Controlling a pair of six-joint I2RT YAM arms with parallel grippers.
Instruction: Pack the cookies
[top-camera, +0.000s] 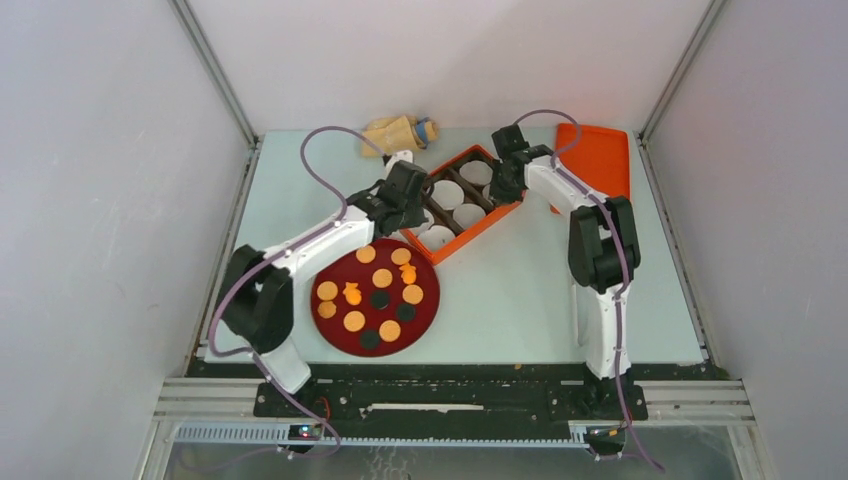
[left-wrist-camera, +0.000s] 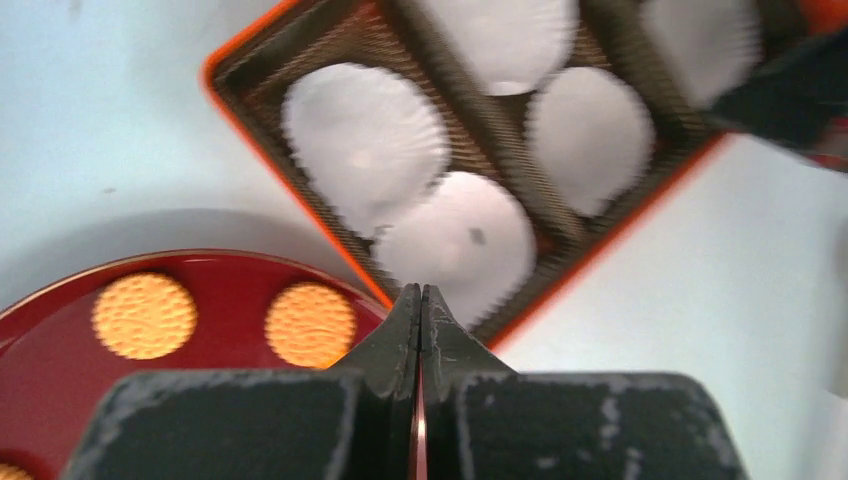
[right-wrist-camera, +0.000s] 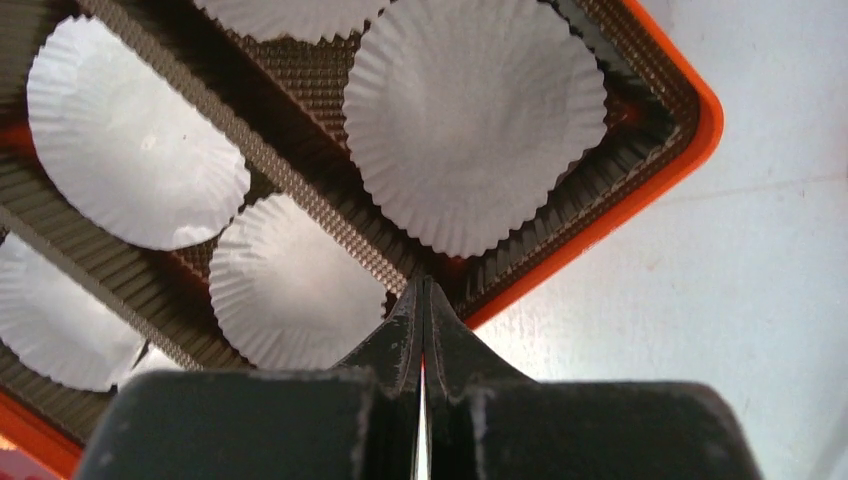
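Several round orange-tan cookies (top-camera: 366, 254) and two brighter irregular ones (top-camera: 351, 293) lie on a dark red plate (top-camera: 335, 335) in front of the left arm. Three of the cookies (left-wrist-camera: 144, 315) show in the left wrist view. My left gripper (top-camera: 410, 218) is shut and empty, its tip (left-wrist-camera: 421, 292) over the near corner of the orange box (top-camera: 478, 232), between box and plate. My right gripper (top-camera: 503, 187) is shut and empty, its tip (right-wrist-camera: 424, 283) at the box's right rim (right-wrist-camera: 640, 190). White paper liners (right-wrist-camera: 475, 120) sit in the box's brown compartments with no cookie in view in them.
Three dark round pieces (top-camera: 379, 298) also lie on the plate. An orange lid (top-camera: 600, 160) lies at the back right behind the right arm. A tan bag (top-camera: 398, 131) lies at the table's far edge behind the box.
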